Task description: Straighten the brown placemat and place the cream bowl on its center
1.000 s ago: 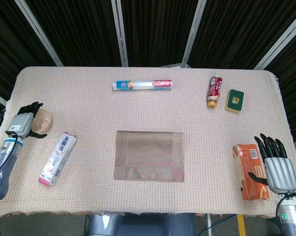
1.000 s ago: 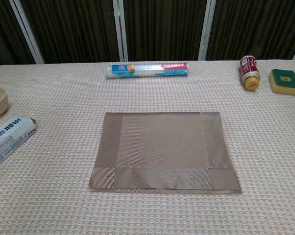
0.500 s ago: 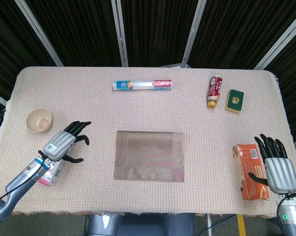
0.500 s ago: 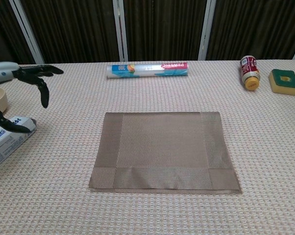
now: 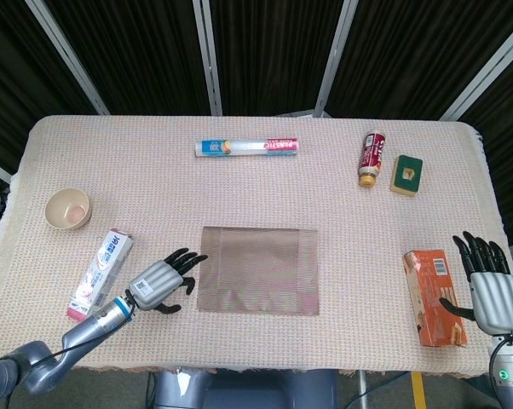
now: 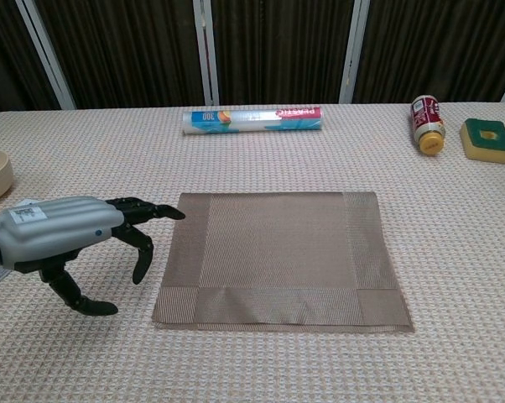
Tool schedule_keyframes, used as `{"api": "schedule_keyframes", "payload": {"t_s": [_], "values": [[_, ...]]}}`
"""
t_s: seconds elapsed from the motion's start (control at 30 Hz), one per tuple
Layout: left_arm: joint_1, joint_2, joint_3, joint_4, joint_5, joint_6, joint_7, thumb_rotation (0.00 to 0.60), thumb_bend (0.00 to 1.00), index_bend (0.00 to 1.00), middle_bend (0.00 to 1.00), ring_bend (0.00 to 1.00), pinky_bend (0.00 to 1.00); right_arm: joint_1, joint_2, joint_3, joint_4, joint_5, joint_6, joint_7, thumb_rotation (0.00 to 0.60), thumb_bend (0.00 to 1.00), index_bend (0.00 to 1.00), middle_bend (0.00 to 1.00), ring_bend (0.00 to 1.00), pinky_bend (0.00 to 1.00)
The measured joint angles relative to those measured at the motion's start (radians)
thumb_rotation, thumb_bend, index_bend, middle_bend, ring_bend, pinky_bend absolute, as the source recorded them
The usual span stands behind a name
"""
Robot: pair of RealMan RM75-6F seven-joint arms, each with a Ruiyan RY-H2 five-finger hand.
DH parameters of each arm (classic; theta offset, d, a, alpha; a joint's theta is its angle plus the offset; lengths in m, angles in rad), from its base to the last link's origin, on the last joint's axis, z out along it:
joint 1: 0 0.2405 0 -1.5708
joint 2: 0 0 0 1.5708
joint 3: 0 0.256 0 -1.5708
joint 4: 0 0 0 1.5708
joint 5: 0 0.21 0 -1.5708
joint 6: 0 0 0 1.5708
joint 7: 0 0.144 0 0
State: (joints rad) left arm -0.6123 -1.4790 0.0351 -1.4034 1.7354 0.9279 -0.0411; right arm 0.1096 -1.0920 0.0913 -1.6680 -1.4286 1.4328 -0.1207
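- Worktop (image 5: 342, 204): layout was unchanged over the last second. Nothing on it shifted.
- Brown placemat (image 5: 258, 269): lay flat just ahead of the left hand's fingertips, same pose as a second back. In the chest view (image 6: 279, 256) its near edge ran a bit wider than the far one, so whether it was truly square I can't tell.
- Left hand (image 5: 158, 282): biggest change. It had left the bowl's spot, swept over the toothpaste box (image 5: 100, 273), and ended at the mat's left edge. Fingers spread, holding nothing, not yet on the mat as far as I could see.
- Right hand (image 5: 492, 290): parked at the far side, fingers apart, empty. Barely moved. Orange box (image 5: 433, 296) sat just beside its thumb side.
- Cream bowl (image 5: 68, 208): was left behind, well back and outboard of the left hand, upright and untouched.
- Read: straightening step came first; the bowl placement was still pending.
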Motion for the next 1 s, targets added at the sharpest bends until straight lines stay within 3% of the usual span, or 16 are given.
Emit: {"api": "schedule_keyframes", "payload": {"t_s": [0.43, 1.0], "values": [[0.001, -0.138, 0.018, 0.114, 0.033, 0.069, 0.134, 0.6, 0.26, 0.51, 0.0, 0.0, 0.0, 0.0, 0.005, -0.001, -0.001, -0.003, -0.001, 0.012, 0.6, 0.0, 0.0, 0.0, 0.0, 0.0], [-0.018, -0.166, 0.031, 0.127, 0.001, 0.068, 0.147, 0.6, 0.26, 0.51, 0.0, 0.0, 0.0, 0.001, 0.007, 0.003, 0.001, 0.002, 0.0, 0.015, 0.6, 0.0, 0.0, 0.0, 0.0, 0.0]]}}
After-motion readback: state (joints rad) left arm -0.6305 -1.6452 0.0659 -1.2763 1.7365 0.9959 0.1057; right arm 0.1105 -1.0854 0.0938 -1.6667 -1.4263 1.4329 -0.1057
